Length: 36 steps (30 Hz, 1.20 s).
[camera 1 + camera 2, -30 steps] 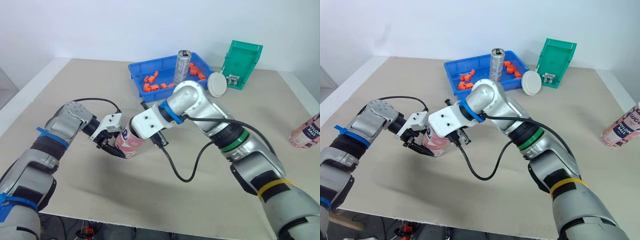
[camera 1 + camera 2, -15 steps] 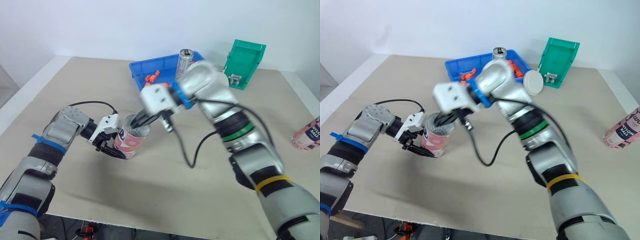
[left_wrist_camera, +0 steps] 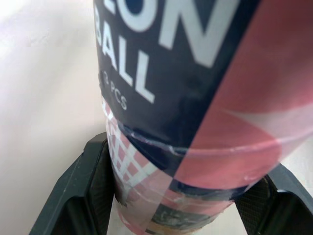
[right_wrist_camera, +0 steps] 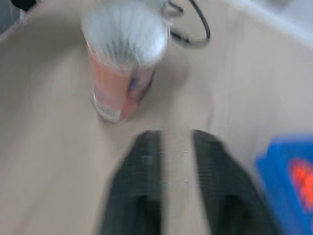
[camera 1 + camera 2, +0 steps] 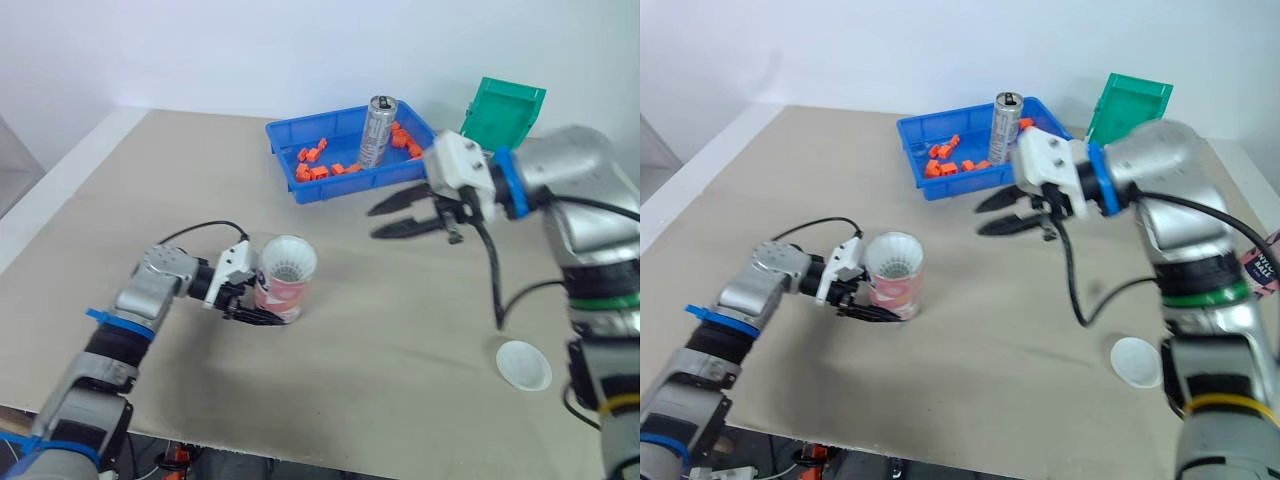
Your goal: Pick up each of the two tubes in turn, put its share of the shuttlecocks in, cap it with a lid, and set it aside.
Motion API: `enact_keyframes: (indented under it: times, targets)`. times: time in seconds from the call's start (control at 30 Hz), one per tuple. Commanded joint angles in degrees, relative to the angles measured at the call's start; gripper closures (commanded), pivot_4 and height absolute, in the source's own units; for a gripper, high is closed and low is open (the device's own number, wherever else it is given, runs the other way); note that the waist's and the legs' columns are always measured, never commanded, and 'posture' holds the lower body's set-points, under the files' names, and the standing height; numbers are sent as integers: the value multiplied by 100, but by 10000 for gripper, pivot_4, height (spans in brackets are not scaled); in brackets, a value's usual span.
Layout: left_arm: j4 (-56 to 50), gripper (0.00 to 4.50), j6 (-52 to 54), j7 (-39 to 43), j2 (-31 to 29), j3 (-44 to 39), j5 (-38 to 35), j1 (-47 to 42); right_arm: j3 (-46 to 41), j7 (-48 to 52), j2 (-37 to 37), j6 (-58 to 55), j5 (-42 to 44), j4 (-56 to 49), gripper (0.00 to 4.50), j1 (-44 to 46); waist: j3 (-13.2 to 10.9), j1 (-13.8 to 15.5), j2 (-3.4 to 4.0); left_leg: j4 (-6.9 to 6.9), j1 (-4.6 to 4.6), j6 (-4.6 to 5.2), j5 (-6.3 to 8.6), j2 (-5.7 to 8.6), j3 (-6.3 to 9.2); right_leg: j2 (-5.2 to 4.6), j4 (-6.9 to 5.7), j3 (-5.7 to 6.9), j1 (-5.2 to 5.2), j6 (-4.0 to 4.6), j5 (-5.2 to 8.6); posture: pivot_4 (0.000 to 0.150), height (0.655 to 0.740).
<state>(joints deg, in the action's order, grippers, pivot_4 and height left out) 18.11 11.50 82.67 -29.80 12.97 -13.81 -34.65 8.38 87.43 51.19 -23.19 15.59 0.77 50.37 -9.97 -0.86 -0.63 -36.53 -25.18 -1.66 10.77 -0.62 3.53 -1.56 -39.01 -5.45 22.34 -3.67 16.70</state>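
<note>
A pink and dark tube stands upright on the table at the front left, and white shuttlecock feathers show in its open mouth. My left gripper is shut on its lower part; in the left wrist view the black fingers clamp both sides of the tube. My right gripper hangs open and empty over the middle of the table, to the right of the tube and apart from it. In the right wrist view the tube stands beyond that gripper. A white lid lies flat at the front right.
A blue bin with orange pieces and a metal can sits at the back. A green bin stands to its right. A second pink tube peeks past my right arm at the right edge.
My right gripper has drawn out of the tube's mouth and swung away to the right. White feathers now fill the tube's top. The left gripper keeps its hold. The camera has shifted.
</note>
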Motion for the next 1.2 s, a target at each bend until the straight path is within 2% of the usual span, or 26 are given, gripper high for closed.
enact_keyframes:
  times: [0.03, 0.17, 0.27, 0.53, 0.8, 1.2]
  targets:
    - [-592, 16772, 184, -406, 233, -262, -342, 171, -398, 202, 729, -331, 186, -395, 12155, -641, -4, -28, 1, 3, -2, 1, 1, 1, -3, 3, -1, 1, 8, 5, -3, 1500, 7400]
    - [-883, 16772, 362, -802, 544, -255, -446, 361, -453, 297, 1280, -227, 138, -299, 12155, -1413, -9, -84, 6, 9, 10, 2, 1, -16, -5, 25, -8, 3, 11, 23, -9, 1500, 7400]
    - [-909, 16772, 331, -1065, 802, -126, -395, 590, -317, 403, 1681, 309, -197, 184, 12155, -2046, -9, -120, 6, 9, 26, 2, 1, -19, -14, 28, -8, 1, -1, 26, -11, 1500, 7400]
    - [-1470, 16772, 595, -1400, 842, 131, -372, 1234, -397, 505, 2263, 489, -220, 387, 12155, -2618, -13, -175, 10, 6, 43, 0, -3, -18, -32, 27, -7, -24, -11, 13, -17, 1500, 7400]
    - [-1596, 16772, 696, -1548, 894, 221, -403, 1408, -237, 504, 2464, 659, -481, 860, 12155, -2511, -13, -175, 11, 6, 55, 0, -4, -16, -36, 25, -6, -28, -25, 11, -16, 1500, 7400]
    - [-1490, 16772, 668, -1603, 803, 191, -376, 1309, 548, 314, 1904, 958, -1354, 1503, 12155, -2157, -12, -179, 14, 6, 71, -1, -4, -14, -37, 26, -4, -33, -43, 7, -13, 1500, 7400]
